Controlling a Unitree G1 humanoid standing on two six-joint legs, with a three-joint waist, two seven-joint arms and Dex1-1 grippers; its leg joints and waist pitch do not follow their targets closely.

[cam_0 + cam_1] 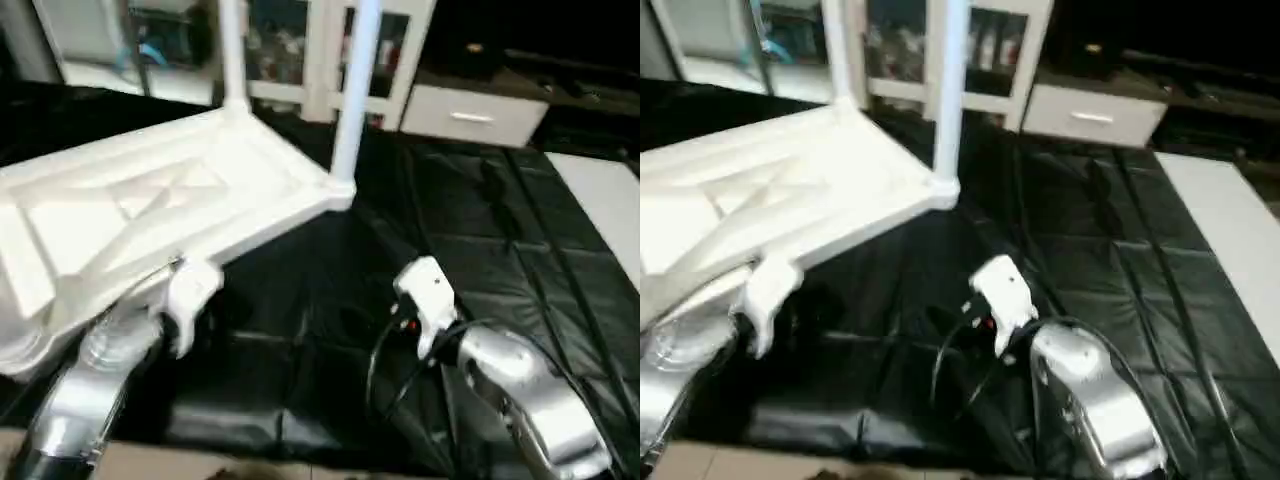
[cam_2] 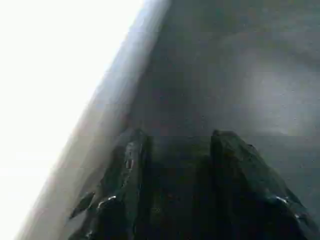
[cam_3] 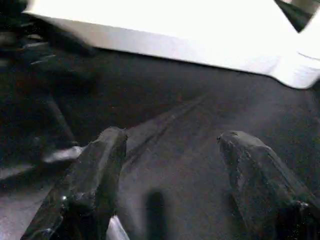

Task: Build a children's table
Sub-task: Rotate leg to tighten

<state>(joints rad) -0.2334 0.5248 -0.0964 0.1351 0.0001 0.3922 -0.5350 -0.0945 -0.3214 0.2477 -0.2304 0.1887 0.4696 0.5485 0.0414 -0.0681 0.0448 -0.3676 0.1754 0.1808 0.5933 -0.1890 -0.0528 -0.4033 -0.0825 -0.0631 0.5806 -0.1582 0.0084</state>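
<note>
Lying upside down on the black table cover [image 1: 480, 250] with two legs [image 1: 355, 90] standing in far corners, tabletop [image 1: 150, 200] waited; both grippers, left [image 2: 172, 150] and right [image 3: 170, 150], hung open, empty; best aligned squarely before clamping.

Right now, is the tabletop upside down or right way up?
Upside down: the tabletop shows its X-ribbed underside, with two legs pointing upward from the corners.

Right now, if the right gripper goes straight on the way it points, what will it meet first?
Probably the black table cover first; the right gripper, fingers apart and empty, points low across it. Beyond lies the white tabletop edge, but depth is unclear.
</note>
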